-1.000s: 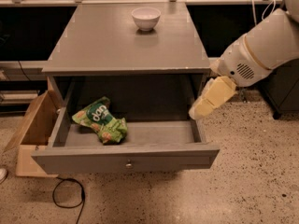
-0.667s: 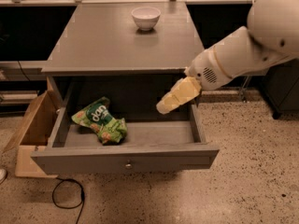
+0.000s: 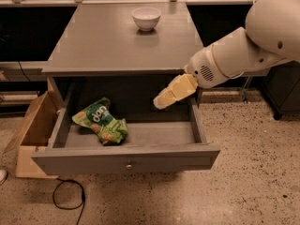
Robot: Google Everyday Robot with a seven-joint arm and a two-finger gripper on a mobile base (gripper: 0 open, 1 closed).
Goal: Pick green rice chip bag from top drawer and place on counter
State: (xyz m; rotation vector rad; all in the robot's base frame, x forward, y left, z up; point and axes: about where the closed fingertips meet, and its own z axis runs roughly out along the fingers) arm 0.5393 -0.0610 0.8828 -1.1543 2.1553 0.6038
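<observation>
One arm (image 3: 243,50), white and thickly rounded, reaches in from the right edge of the camera view and slopes down to the left. At its end is the cream-coloured gripper (image 3: 159,103). The gripper hangs inside the opening of the top drawer (image 3: 93,161), over the right half of the drawer floor and just below the front edge of the counter (image 3: 112,46). It touches nothing, and whether it is set wide or narrow cannot be told from this angle.

The top drawer is pulled far out of the grey cabinet, its flat front panel facing the camera with a small round knob (image 3: 128,164) at the middle. The green rice chip bag (image 3: 101,121) lies crumpled on the drawer floor in the left half, near the left wall, with its dark green round logo facing up. The bag and the gripper are well apart, with bare drawer floor between them.

On the counter, a white bowl (image 3: 146,18) stands upright near the back edge, a little right of centre. A tan cardboard box (image 3: 35,125) sits on the speckled floor (image 3: 253,182) just beside the drawer's left side, its open top tilted. A black cable (image 3: 68,200) loops on the floor below the drawer's left corner.
</observation>
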